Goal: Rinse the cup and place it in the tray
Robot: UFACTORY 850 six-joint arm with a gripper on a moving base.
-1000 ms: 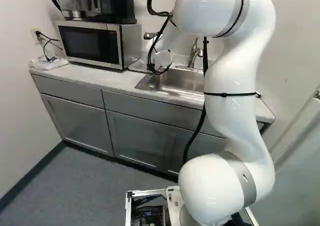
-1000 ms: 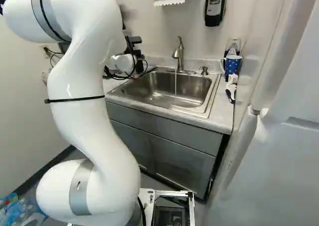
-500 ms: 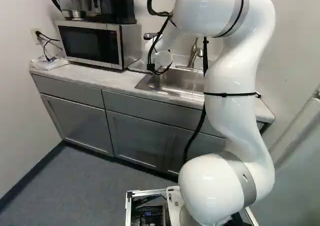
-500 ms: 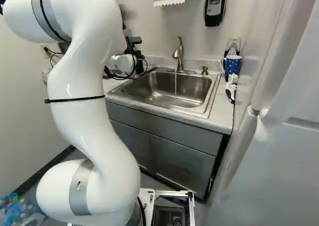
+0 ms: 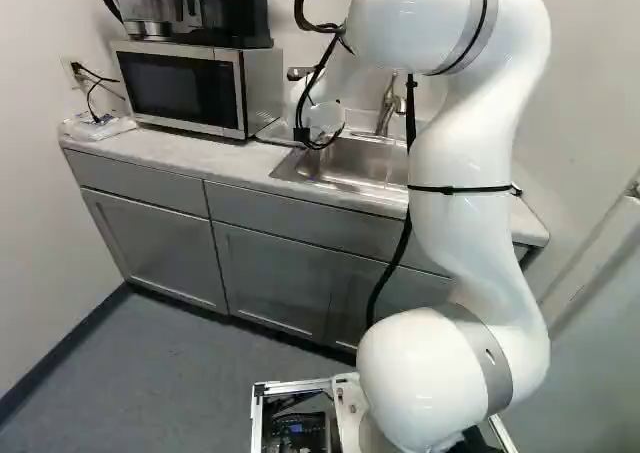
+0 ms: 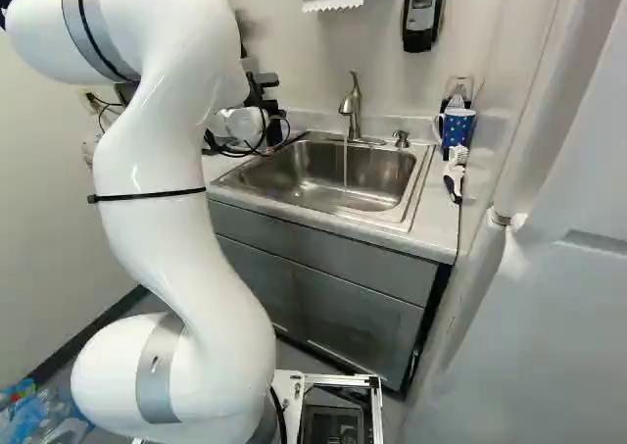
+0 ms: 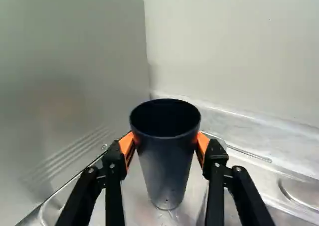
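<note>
Currently, your gripper (image 6: 270,111) is at the left of the right base view, beyond the arm (image 6: 186,228) and to the left of the running faucet (image 6: 354,106). In the wrist view, you have the dark cup (image 7: 168,161) clamped between the two orange pads (image 7: 125,142), one bearing on each side just below the rim. The gripper (image 7: 166,142) is therefore closed onto the cup. Note the cup's orientation: its mouth faces upward, its narrower base points down, and its long axis runs close to vertical, across the line joining the two pads. From the wrist camera you look slightly down into the opening. The cup is over the shiny tray (image 7: 44,210), near the side wall of the microwave (image 7: 75,81); whether its base touches the tray cannot be determined. Refer to the right base view for the sink (image 6: 323,174): a thin stream of water (image 6: 345,165) falls from the faucet into the basin, and the cup is outside that stream. To the right of the sink, on the countertop (image 6: 436,233), you have a soap pump (image 6: 401,138), a blue dotted mug (image 6: 458,128) and a brush (image 6: 454,176), the mug standing near the wall.
</note>
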